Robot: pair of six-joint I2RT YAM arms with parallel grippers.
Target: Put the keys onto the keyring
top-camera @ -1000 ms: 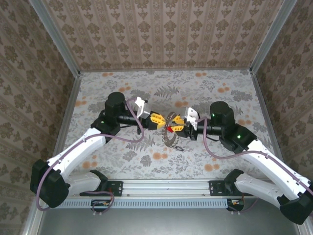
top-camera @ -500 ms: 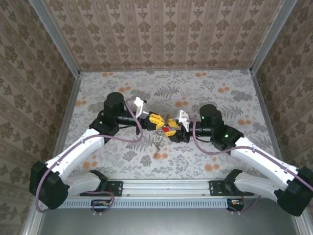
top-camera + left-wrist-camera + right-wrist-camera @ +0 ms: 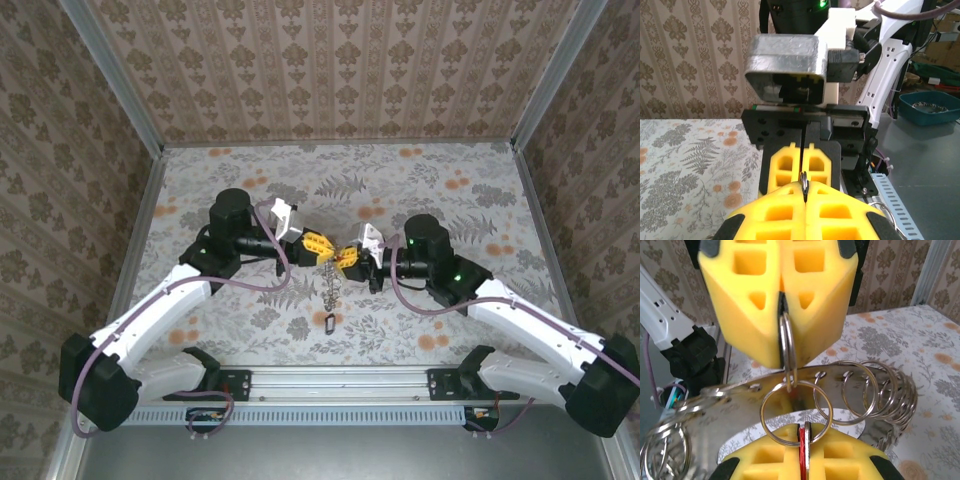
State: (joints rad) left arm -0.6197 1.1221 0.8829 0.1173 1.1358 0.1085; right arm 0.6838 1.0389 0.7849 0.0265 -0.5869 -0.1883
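While the two arms meet tip to tip over the table (image 3: 450, 180), both pairs of fingers are pressed together. Left gripper (image 3: 322, 246) pinches the keyring (image 3: 786, 342), a thin split ring, by its top edge. Right gripper (image 3: 347, 257) nips a red piece (image 3: 802, 440), w/ a second ring (image 3: 796, 412) hooked thru the keyring just above its tips. A curved metal band strung with rings hangs below the pinch, lowest bit near or on the table, can't tell which. Step, imo: threading a piece onto the ring, approx. midway. Next prob. needs right to turn its piece along the coil while left grips firm; a slip drops the lot.
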